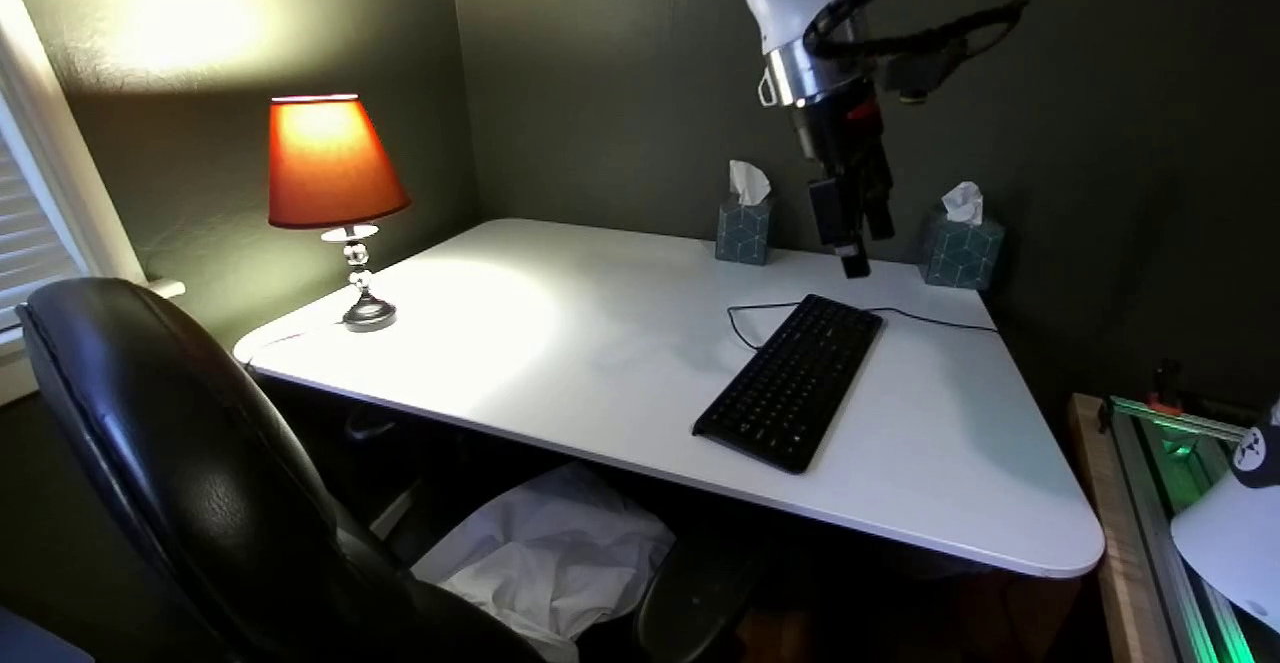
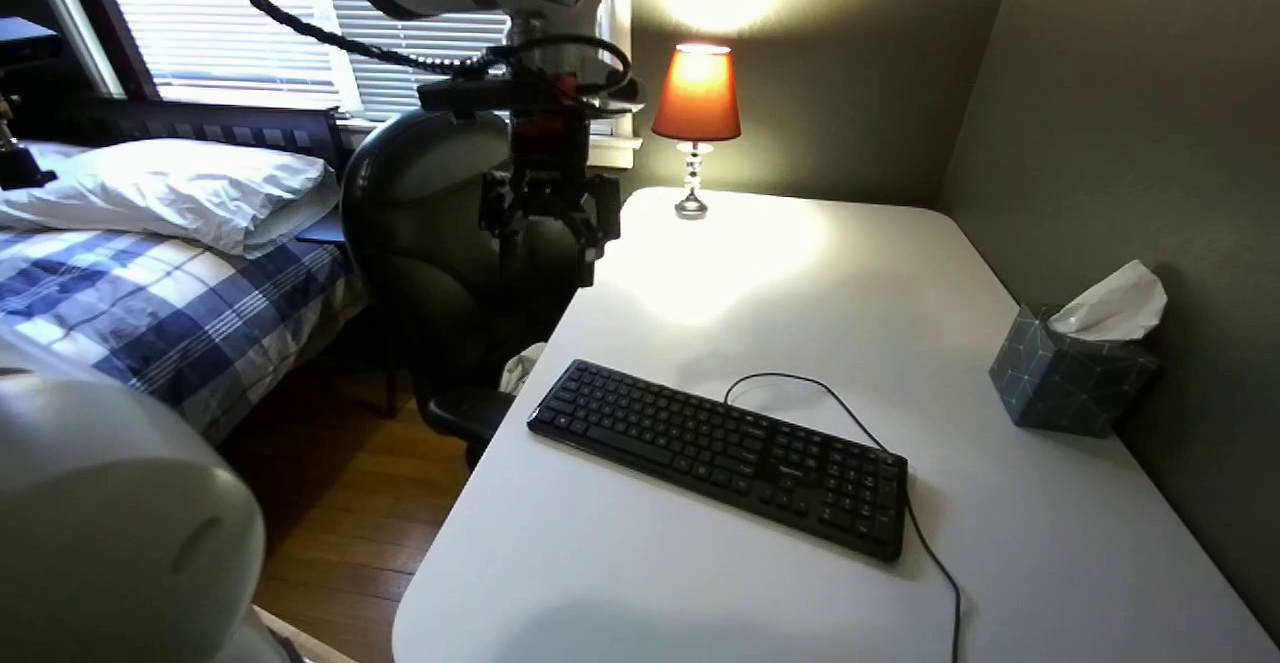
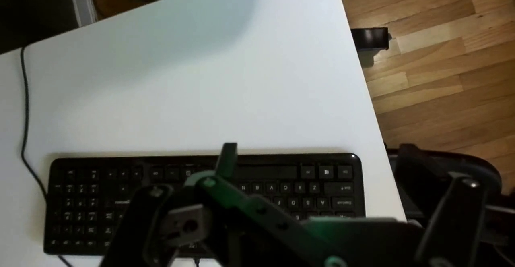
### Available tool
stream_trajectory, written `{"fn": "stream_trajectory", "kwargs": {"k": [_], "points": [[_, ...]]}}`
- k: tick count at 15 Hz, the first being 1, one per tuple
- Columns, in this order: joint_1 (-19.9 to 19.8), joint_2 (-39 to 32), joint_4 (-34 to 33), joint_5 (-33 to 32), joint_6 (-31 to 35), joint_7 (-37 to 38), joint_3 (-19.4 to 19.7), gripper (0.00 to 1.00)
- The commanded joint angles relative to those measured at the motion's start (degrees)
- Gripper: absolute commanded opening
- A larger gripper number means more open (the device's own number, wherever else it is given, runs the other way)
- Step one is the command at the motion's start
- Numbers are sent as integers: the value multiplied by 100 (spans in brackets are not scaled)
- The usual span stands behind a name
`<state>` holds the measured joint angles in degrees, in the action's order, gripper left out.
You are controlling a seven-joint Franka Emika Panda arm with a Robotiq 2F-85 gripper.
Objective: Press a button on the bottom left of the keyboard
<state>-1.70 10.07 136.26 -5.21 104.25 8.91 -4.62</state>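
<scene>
The black keyboard lies flat on the white table in both exterior views. It also shows in the wrist view, where its letters stand upside down. Its bottom-left keys, with the Ctrl key in the corner, show between my two fingers in that view. My gripper is open and empty, its fingers wide apart, in the wrist view and both exterior views. It hangs well above the keyboard, pointing down, not touching it. The gripper's body hides part of the keyboard's middle in the wrist view.
A thin black cable runs from the keyboard over the table. Two tissue boxes stand at the wall. A lit red lamp stands at the table's far end. A black chair stands by the edge.
</scene>
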Motion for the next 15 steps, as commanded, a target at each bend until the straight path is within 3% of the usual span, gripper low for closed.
{"fn": "stream_trajectory", "kwargs": {"k": [1, 7, 8, 15], "points": [[76, -1021, -379, 74, 130, -237, 154, 100], [88, -2129, -913, 121, 118, -644, 242, 100], [103, -1764, -655, 40, 129, -479, 258, 100], [99, -2218, -917, 79, 133, -600, 270, 100]]}}
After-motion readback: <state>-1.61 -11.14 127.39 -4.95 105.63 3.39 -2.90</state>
